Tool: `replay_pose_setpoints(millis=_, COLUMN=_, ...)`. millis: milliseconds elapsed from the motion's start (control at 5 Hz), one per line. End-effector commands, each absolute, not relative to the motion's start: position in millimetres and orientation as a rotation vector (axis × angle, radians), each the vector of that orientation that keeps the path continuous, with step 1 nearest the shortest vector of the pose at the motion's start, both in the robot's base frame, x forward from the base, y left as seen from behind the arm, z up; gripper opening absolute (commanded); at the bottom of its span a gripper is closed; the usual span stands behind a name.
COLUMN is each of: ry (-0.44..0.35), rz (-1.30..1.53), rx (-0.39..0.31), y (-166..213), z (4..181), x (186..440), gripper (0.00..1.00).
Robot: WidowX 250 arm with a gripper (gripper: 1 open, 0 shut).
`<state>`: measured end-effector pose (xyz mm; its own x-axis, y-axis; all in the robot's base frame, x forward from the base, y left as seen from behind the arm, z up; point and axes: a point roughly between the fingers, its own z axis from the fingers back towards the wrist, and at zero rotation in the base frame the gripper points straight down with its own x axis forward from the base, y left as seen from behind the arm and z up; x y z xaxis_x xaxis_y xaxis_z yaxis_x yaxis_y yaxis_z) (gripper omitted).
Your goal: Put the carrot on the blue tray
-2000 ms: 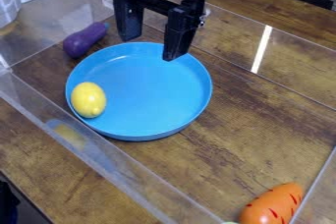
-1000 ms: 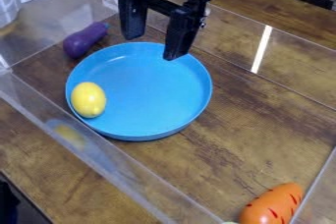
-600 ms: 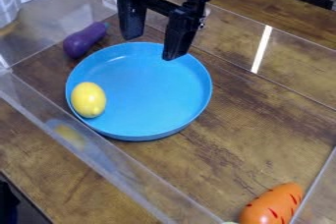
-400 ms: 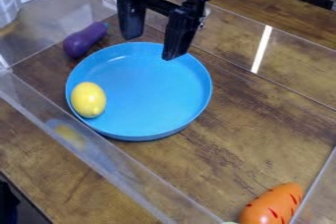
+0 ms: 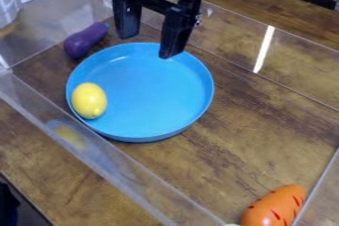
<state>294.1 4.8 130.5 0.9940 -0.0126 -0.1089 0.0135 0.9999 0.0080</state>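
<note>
While the carrot [image 5: 275, 208] lies at the near right edge, the gripper [image 5: 150, 32] has edged slightly left.
Glossy and orange, it rests on dark wood well apart from the round blue tray [image 5: 159, 96] holding 1 yellow lemon [image 5: 87, 100]; beyond, black jaws hang wide, empty.

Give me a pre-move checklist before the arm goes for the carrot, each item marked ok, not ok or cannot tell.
1. Gripper open and empty: ok.
2. Carrot in view, at the bottom right edge of the picture: ok, though partly cut off.
3. Nothing lying against the carrot: cannot tell, its lower part is out of frame.
4. Blue tray has free room: ok; only the lemon sits at its left side.
5. Eggplant outside the tray, away from the carrot: ok.
</note>
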Motion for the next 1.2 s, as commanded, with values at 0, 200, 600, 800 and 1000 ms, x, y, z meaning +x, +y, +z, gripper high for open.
replay_pose_setpoints(millis=0, ry=0.09, rz=-0.013, rx=0.006, y=3.9, z=134.7, x=296.2, gripper=1.0)
replay_pose_setpoints(millis=200, ry=0.093, rz=-0.02, rx=0.003, y=0.5, z=133.8, x=295.8, gripper=1.0)
replay_pose_setpoints(millis=600, ry=0.088, rz=-0.028, rx=0.006, y=-4.5, z=134.2, x=298.7, gripper=1.0)
replay_pose_setpoints(millis=800, ry=0.081, rz=-0.026, rx=0.01, y=-6.0, z=136.7, x=301.1, gripper=1.0)
replay_pose_setpoints(millis=1000, ry=0.082, rz=-0.021, rx=0.016, y=-3.3, z=142.3, x=299.4, gripper=1.0)
